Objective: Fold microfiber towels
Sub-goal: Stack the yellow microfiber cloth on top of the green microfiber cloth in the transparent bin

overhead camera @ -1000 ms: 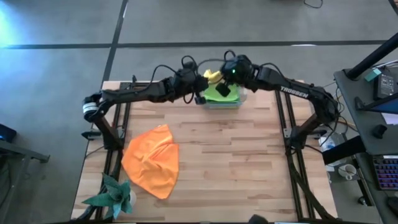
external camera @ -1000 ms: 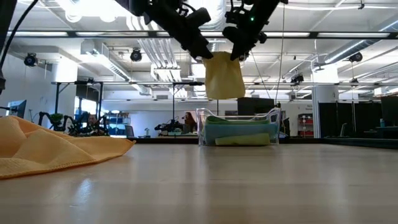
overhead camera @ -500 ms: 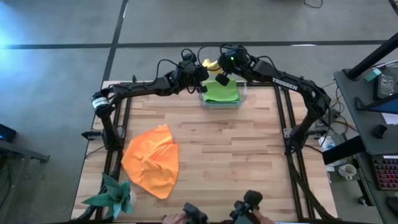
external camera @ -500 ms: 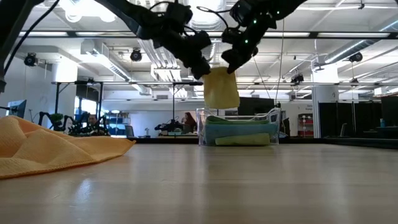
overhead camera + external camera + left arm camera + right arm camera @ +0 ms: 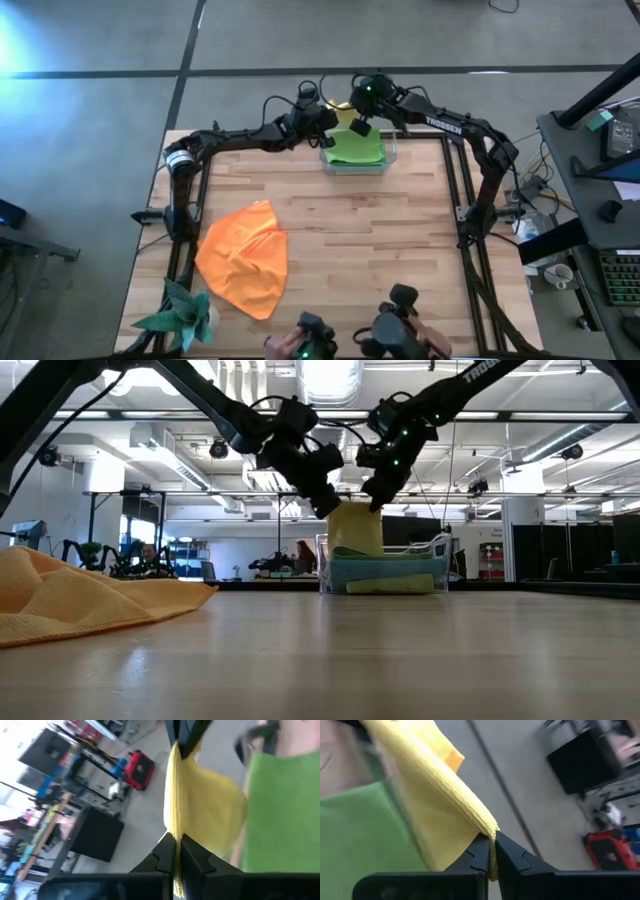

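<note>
I see both grippers pinching the yellow towel (image 5: 356, 528) between them: left gripper (image 5: 325, 505) on one top corner, right gripper (image 5: 375, 500) on the other. It hangs just below them, over the far end of the bin (image 5: 436, 565). From above, the arms hide most of it. The bin wall blurs the stacked towels; only the lime towel (image 5: 356, 148) on top is clear. The orange towel (image 5: 243, 258) lies crumpled well away on the bench (image 5: 380, 250).

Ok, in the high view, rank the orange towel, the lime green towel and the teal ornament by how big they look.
1. Orange towel, clearly the largest, lying spread out and rumpled.
2. Teal ornament, the next largest.
3. Lime green towel, the smallest. The towel is folded and partly hidden under the arms.
</note>
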Robot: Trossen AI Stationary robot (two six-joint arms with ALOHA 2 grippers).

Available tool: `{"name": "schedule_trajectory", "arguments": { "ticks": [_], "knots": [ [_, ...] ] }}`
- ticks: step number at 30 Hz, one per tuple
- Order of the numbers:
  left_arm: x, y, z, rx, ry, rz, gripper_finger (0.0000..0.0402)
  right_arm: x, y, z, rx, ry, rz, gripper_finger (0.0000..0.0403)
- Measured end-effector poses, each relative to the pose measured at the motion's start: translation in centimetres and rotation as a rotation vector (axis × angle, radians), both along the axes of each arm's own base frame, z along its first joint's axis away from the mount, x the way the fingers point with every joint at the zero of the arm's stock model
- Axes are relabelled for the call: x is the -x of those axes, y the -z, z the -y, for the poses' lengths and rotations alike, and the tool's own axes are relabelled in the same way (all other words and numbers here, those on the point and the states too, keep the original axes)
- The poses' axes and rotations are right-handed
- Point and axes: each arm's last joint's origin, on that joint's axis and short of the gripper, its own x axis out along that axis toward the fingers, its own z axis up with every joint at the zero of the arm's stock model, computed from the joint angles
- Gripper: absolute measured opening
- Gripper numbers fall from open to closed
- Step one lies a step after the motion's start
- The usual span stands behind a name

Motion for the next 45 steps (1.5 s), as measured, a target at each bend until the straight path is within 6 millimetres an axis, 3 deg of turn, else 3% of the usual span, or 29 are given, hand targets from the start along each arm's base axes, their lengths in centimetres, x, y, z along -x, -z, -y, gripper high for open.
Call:
{"name": "schedule_trajectory", "arguments": {
  "ticks": [9, 17, 34, 45],
  "knots": [
    [-0.5, 1.9, 2.5, 0.117, 0.070, -0.182, 0.0001, 0.9, 1.3, -1.6, -0.313, -0.042, 0.002, 0.0012],
    [-1.1, 3.0, 5.1, 0.184, 0.149, -0.297, 0.0001, 1.2, 3.7, -2.4, -0.564, -0.040, -0.044, 0.0012],
    [-0.8, 4.1, 6.1, 0.346, 0.250, -0.304, 0.0001, 0.1, 6.4, -3.8, -0.673, -0.032, -0.154, 0.0012],
    [-0.9, 3.7, 6.3, 0.352, 0.255, -0.306, 0.0001, -0.1, 6.2, -4.4, -0.664, -0.041, -0.168, 0.0014]
  ]
}}
